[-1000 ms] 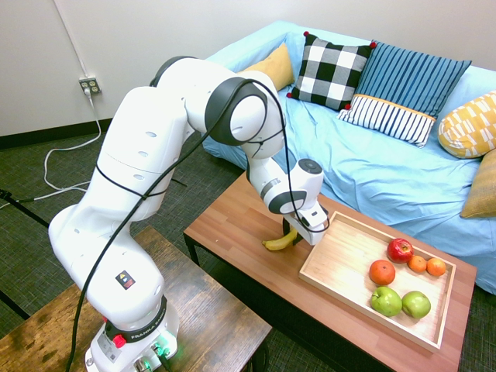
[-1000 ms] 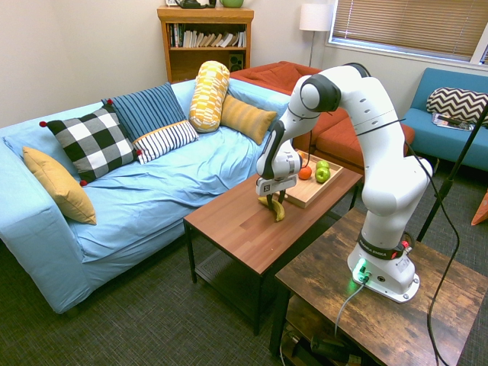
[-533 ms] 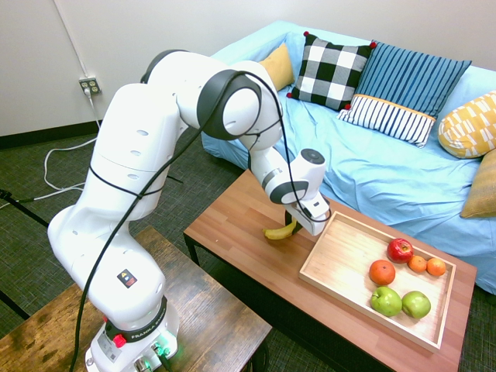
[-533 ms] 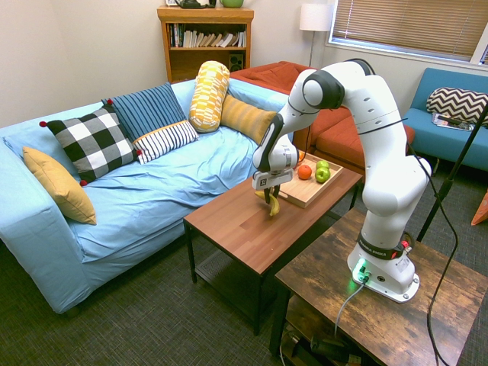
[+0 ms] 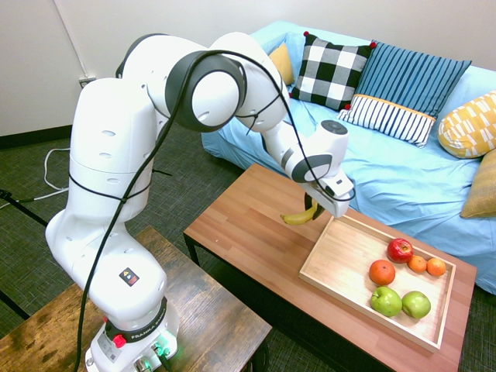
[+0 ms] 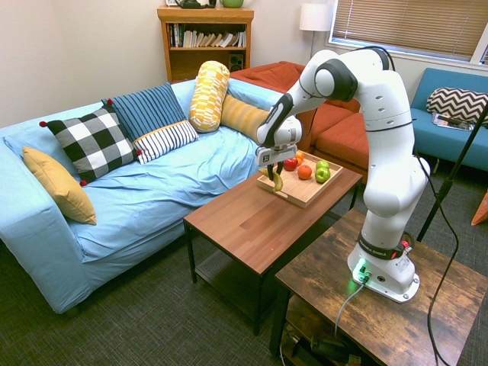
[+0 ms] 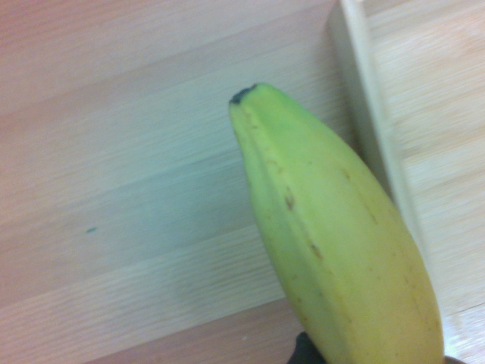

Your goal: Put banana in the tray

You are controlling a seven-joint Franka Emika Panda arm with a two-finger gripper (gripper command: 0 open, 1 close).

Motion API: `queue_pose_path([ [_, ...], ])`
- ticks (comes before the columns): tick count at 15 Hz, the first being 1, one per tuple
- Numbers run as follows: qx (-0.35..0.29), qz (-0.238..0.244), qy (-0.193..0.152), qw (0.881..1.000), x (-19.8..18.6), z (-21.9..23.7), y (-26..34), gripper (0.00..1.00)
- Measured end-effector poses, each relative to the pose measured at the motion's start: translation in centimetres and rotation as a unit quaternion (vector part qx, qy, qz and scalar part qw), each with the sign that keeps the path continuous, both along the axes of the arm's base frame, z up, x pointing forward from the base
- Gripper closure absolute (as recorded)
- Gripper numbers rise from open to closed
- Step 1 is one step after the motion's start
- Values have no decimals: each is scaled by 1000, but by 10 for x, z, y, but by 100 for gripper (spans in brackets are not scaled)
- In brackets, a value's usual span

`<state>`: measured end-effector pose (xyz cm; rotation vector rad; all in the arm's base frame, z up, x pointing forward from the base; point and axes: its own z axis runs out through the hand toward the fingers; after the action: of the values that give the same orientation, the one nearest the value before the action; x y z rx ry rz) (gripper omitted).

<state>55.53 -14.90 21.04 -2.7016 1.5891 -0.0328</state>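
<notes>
Yellow item, qty 1: banana [image 5: 299, 218], pinched in the gripper [image 5: 314, 211] and hanging clear of the table [image 5: 248, 232]. Since a sec ago it has gone from touching the wood near the tray's short end to airborne, and the arm has swung it toward the tray [image 5: 341, 260]. I read that as lift done, carry phase under way, roughly halfway thru the job.

Position now: banana sits just at the tray's near short rim, mostly over bare tabletop. Wrist view agrees: banana tip [image 7: 250, 95] over table planks, tray wall [image 7: 371, 114] right beside it.

Jaws: narrow, pressed onto the banana's upper end, nothing else touched. Fruit dangles downward and curves away from the fingers.

Tray contents, far end: red apple [image 5: 400, 249], orange [image 5: 381, 272], two small oranges [image 5: 427, 265], two green apples [image 5: 401, 302]. Near half is bare wood, so I'd expect the drop spot there, w/ a bit more travel over the rim first.
</notes>
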Motion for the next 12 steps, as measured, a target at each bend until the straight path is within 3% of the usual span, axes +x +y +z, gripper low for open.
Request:
queue_pose_path([
  [5,-17,-58,-3,998,2,9,-72,100],
  [12,-29,-94,33,995,8,-61,-115,100],
])
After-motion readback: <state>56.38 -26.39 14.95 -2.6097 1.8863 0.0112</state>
